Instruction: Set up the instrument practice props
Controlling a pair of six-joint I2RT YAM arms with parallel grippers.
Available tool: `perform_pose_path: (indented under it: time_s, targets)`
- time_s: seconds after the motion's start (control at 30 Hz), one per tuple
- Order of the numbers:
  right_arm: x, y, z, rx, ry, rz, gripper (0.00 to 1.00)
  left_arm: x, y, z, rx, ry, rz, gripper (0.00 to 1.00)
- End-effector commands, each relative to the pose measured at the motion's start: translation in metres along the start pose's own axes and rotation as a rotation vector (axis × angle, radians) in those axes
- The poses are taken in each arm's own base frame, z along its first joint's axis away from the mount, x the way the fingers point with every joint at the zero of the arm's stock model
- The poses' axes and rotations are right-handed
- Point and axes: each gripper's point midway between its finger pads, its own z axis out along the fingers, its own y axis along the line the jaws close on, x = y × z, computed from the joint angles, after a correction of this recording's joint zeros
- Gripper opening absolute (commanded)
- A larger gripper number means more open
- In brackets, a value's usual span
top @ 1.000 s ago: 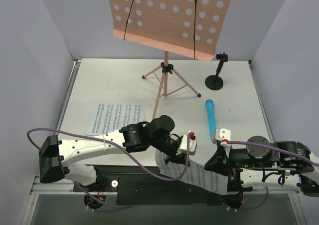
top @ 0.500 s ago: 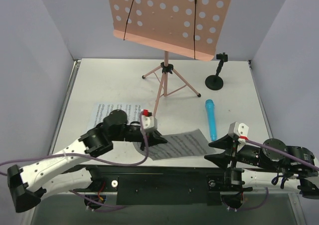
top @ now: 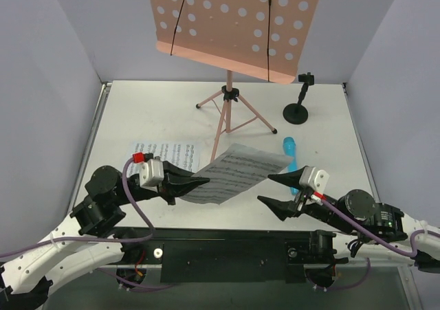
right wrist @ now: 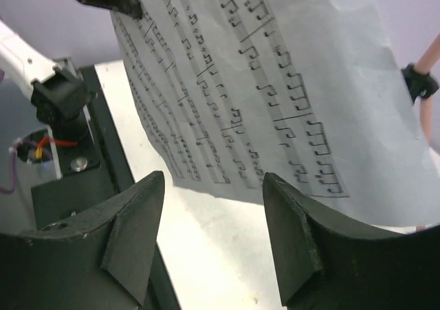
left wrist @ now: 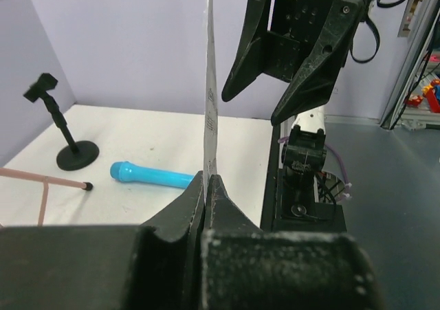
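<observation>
Reaching in low from the near left corner, the left arm bends at the elbow and points its wrist to the right. The left claw [top: 199,181] is closed, pinching the near left corner of a sheet [top: 237,172] of printed music. The sheet is held off the bench [top: 151,111], slanting up and to the right. The left wrist view shows it edge-on, rising straight from the closed fingers.

The right arm stretches in from the near right, wrist pointing left. The right claw [top: 267,188] is open, fingers spread, holding nothing. Its tips sit just beside the sheet's free right edge; whether they touch is unclear. From the right wrist, the sheet fills the view ahead of the spread fingers.

The bench is white, boxed in by pale lavender walls [top: 55,62] on three sides. A second sheet [top: 161,152] lies flat at left, near the left claw. A blue mic [top: 289,148] lies just beyond the right claw. A pink music stand [top: 234,21] rises at the back centre, with a black mic stand [top: 297,111] to its right.
</observation>
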Motion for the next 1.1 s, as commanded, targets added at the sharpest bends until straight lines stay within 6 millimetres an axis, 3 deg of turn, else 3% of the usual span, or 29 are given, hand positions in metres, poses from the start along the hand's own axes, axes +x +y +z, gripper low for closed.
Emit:
perform_pose_path:
  time_s: [0.0,0.27,0.4,0.77,1.07]
  targets:
    - [-0.063,-0.009,0.005,0.048,-0.261,0.021,0.56,-0.061,-0.002,-0.011,-0.025,-0.157,0.076,0.0]
    - [-0.08,0.012,0.021,-0.044,-0.293,0.051,0.57,-0.108,-0.008,-0.023,-0.037,-0.299,0.122,0.0]
    - [-0.081,0.015,0.029,-0.052,-0.274,0.04,0.57,-0.119,0.008,-0.026,-0.137,-0.327,0.127,0.0]
    - [-0.088,-0.01,0.025,0.073,-0.276,0.006,0.53,-0.146,0.024,-0.022,-0.215,-0.367,0.147,0.0]
    - [-0.122,-0.02,0.011,0.087,-0.353,-0.067,0.55,-0.151,0.001,-0.013,-0.073,-0.379,0.051,0.0]
